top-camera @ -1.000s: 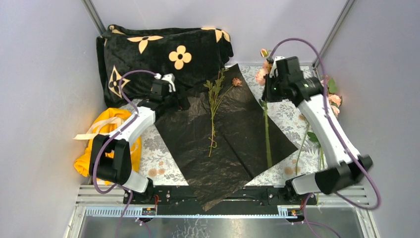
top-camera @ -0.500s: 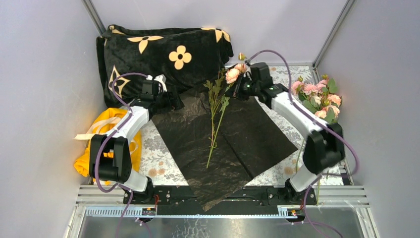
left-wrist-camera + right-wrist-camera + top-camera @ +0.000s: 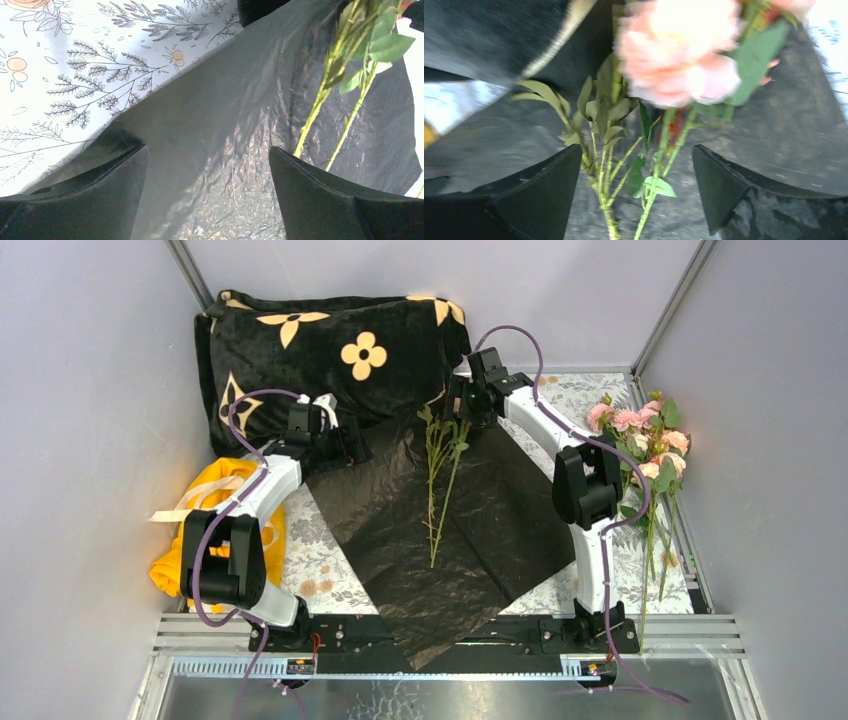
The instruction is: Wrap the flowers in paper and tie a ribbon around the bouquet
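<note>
The black paper [image 3: 500,520] lies spread on the table's patterned cloth. Two green-stemmed flowers [image 3: 440,490] rest on it, heads toward the far edge. My right gripper [image 3: 455,405] hovers over that far edge, open. A blurred pink rose [image 3: 679,55] and the green stems [image 3: 654,190] show between its jaws [image 3: 637,185], untouched by the fingers. My left gripper [image 3: 355,445] stands open over the paper's left corner [image 3: 210,165], nothing between its fingers. The rest of the flowers [image 3: 645,435] lie at the right edge. The ribbon [image 3: 195,502] drapes over a yellow cloth at the left.
A black blanket with tan flower marks [image 3: 330,350] is heaped along the back, touching the paper's far corner. The yellow cloth [image 3: 205,530] sits beside the left arm. Walls close in on both sides, with a metal rail along the near edge.
My right arm swung from the right side to the far middle with a rose, then opened. The rose stem now lies beside the green sprig on the paper. The left arm barely moved.
</note>
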You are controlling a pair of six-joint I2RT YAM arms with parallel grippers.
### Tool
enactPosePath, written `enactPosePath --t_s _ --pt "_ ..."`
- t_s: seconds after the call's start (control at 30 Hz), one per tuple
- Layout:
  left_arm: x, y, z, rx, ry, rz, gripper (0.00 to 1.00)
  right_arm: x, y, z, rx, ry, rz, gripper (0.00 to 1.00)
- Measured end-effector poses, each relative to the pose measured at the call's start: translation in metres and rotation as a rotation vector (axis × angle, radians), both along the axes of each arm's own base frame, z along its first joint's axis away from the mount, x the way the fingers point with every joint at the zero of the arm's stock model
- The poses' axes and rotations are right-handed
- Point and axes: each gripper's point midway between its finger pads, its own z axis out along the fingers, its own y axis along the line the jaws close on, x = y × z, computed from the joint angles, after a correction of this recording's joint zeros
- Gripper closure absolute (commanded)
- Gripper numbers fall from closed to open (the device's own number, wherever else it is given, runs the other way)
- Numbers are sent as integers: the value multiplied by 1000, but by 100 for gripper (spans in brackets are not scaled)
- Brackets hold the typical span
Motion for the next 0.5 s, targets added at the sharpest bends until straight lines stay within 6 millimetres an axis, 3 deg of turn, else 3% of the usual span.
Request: enactPosePath --t_s 0.17,0.23,0.33,0.4,0.5 --pt "-1 1 -2 -1 6 -2 4 -7 -38 -8 -208 2 -16 0" --pt "-1 0 -2 -3 6 -3 4 -10 -56 1 -287 -14 -21 0" --pt "-2 0 -2 -6 7 -7 4 -19 -89 32 -376 -73 -48 2" --pt "-3 0 -3 -6 8 -9 4 -33 -128 57 -418 -105 -105 7" --pt "-6 -1 -3 -9 7 -13 4 -58 -222 81 -457 -124 -295 14"
